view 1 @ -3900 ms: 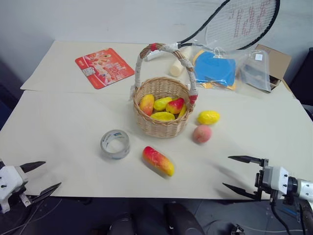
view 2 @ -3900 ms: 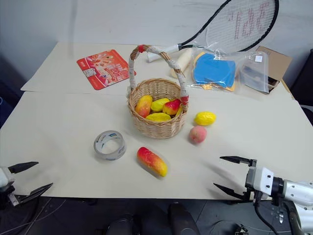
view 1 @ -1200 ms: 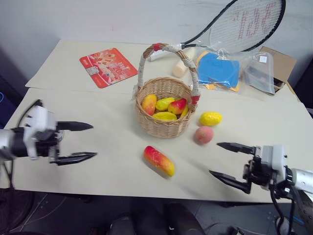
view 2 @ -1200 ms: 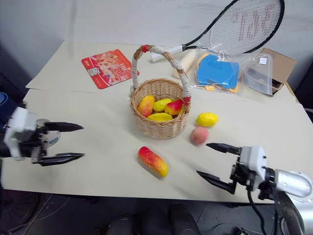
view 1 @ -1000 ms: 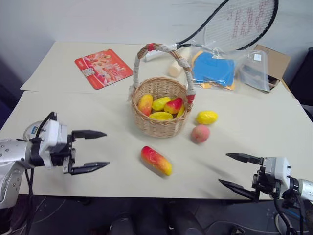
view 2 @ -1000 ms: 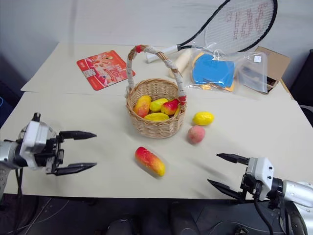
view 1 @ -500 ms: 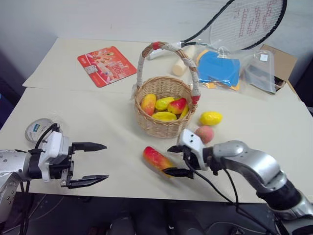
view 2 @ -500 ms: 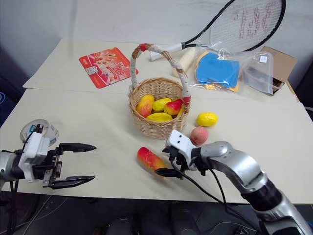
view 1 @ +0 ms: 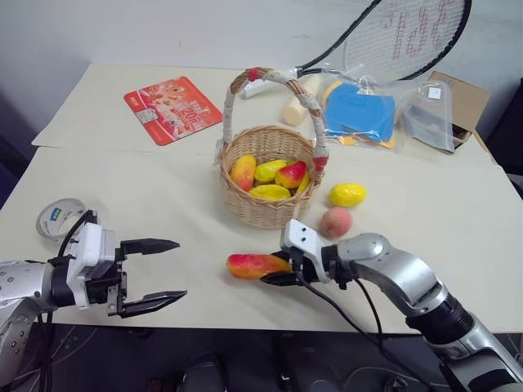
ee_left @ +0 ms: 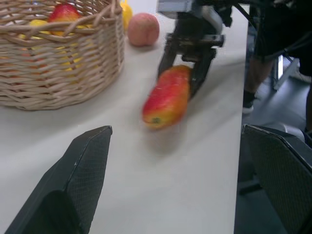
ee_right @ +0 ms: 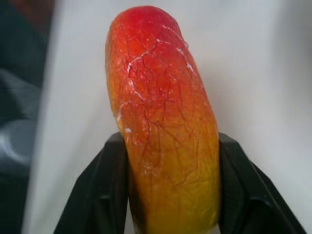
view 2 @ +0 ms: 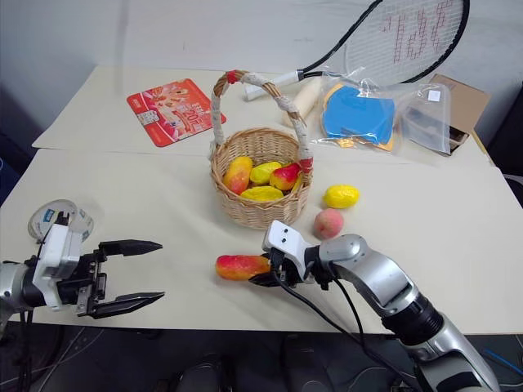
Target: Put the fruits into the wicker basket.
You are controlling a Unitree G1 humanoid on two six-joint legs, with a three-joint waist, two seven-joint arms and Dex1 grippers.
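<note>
Listing counter contents: items below.
Counter [view 1: 147, 188]: cream surface carrying everything listed.
Wicker basket [view 1: 270, 208]: mid-counter, upright, tall taped handle; several yellow and red fruits inside.
Mango [view 1: 255, 265]: long, red-and-yellow, at the near edge in front of the basket, lying sideways; one end sits between the right end effector's fingers.
Right end effector [view 1: 278, 269]: black fingers closed against both sides of the mango, as the right wrist view shows; pointing toward the robot's left.
Left end effector [view 1: 167, 270]: fingers spread wide, nothing between them; at the near left edge, well apart from the mango.
Peach [view 1: 336, 221]: pink, on the counter just right of the basket.
Lemon [view 1: 348, 194]: yellow, beside the basket, just behind the peach.
Tape roll [view 1: 59, 217]: near the left edge, behind the left end effector.
Red packet [view 1: 173, 109]: flat, far left.
Racket [view 1: 392, 37]: far right, leaning against the wall.
Blue item in clear bag [view 1: 359, 110]: behind the basket, to its right.
</note>
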